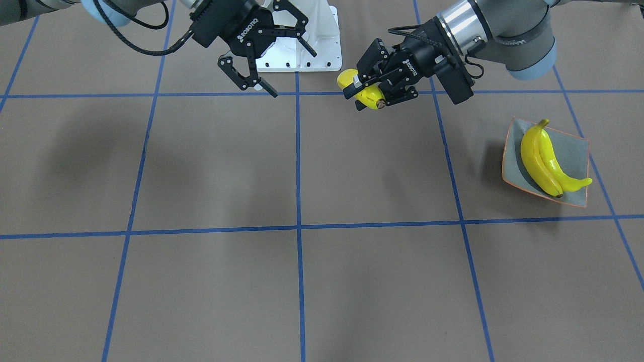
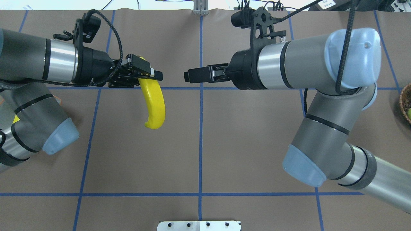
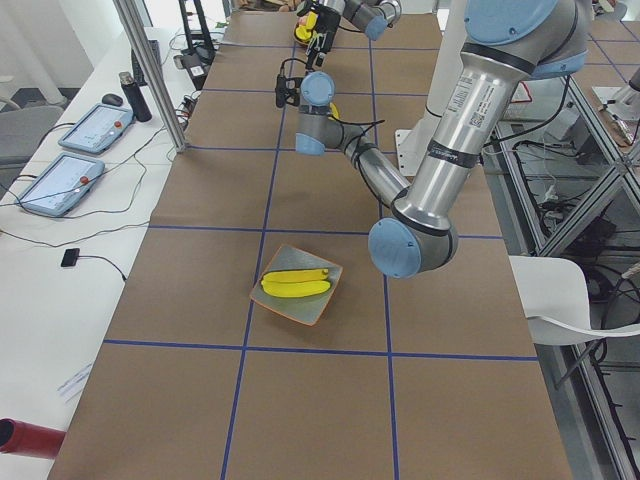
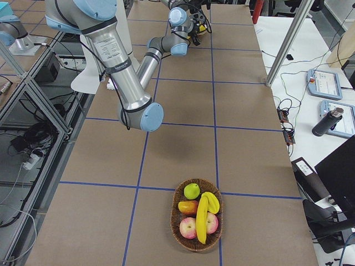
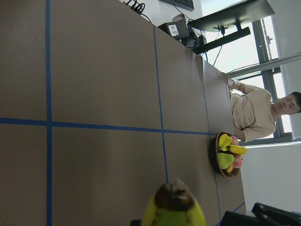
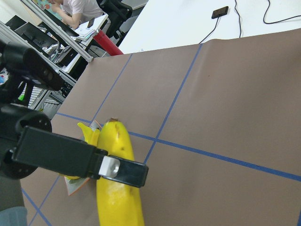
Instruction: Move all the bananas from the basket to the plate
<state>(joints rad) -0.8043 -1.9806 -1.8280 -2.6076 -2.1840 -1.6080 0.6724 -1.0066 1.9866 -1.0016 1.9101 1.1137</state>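
Observation:
My left gripper (image 1: pixel 363 92) is shut on a yellow banana (image 1: pixel 370 95) and holds it above the table near the middle line; the gripper (image 2: pixel 157 75) and the hanging banana (image 2: pixel 154 102) also show in the overhead view. My right gripper (image 1: pixel 294 74) is open and empty, facing the left one across a short gap. The grey-green plate (image 1: pixel 573 151) with an orange rim holds two bananas (image 1: pixel 541 161) on the robot's left side. The basket (image 4: pixel 177 224) holds two more bananas (image 4: pixel 202 219) among other fruit.
The basket lies at the table's far right end (image 2: pixel 405 101) with a green apple (image 4: pixel 191 191) and red fruit (image 4: pixel 188 227). A white mount plate (image 1: pixel 312 45) stands at the robot's base. Blue tape lines cross the brown table.

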